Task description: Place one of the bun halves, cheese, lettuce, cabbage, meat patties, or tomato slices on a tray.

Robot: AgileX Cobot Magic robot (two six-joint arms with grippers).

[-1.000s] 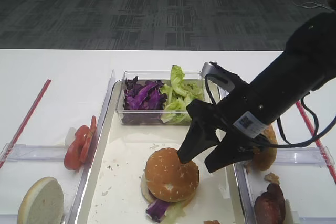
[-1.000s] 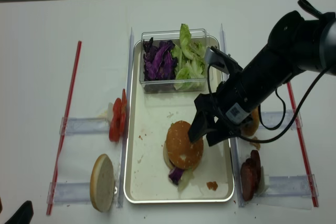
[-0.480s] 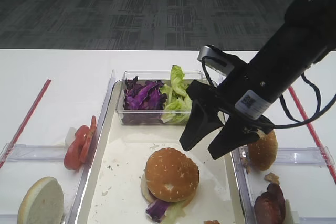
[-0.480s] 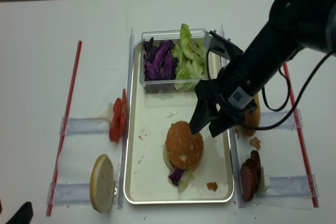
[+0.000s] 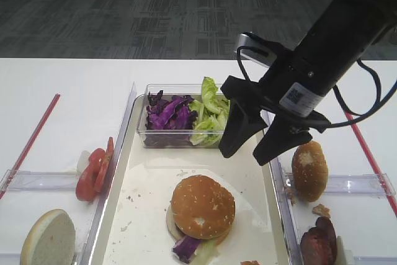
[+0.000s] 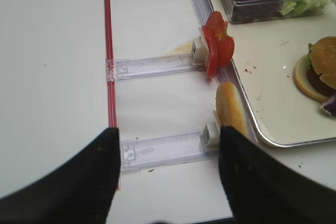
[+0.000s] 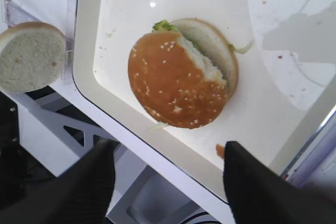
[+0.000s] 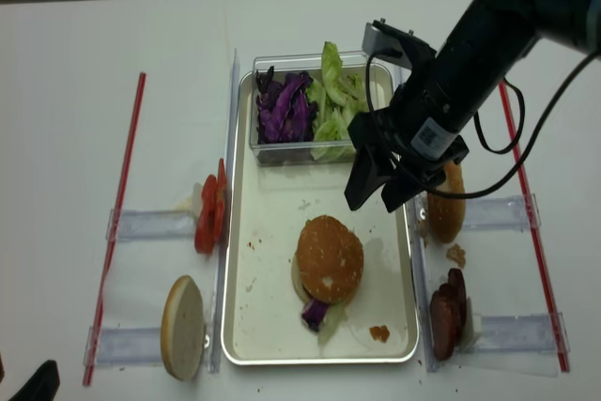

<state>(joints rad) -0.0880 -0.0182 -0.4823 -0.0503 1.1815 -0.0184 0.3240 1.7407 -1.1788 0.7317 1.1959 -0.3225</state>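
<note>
**One sesame bun on the tray, right fingers apart above it**

One golden-brown sesame bun half (image 5: 203,206) sits on the cream tray (image 5: 149,197), capping a stack. Purple cabbage strips (image 5: 186,247) and pale green leaf poke out at its near edge. In the right wrist view the dome (image 7: 176,86) lies off-centre, exposing the pale lower bun half (image 7: 212,45) beneath.

Right gripper (image 5: 255,142): fingers (image 5: 234,138) spread wide, empty, hanging above the tray between the stack and the clear box (image 5: 186,138), touching nothing.

Clear box at the tray's far end: cabbage (image 5: 167,113) on the left, lettuce (image 5: 211,113) on the right.

Left of tray: tomato slices (image 5: 94,170) standing on edge on a clear side tray (image 5: 37,181); a bun half with pale cut face (image 5: 48,238) nearer the camera. Right of tray: another sesame bun half (image 5: 309,170) on edge, and dark meat patties (image 5: 319,243) nearer.

Left gripper (image 6: 168,174): fingers apart, empty, over the white bench (image 6: 52,103) beside a red strip (image 6: 109,66).
</note>
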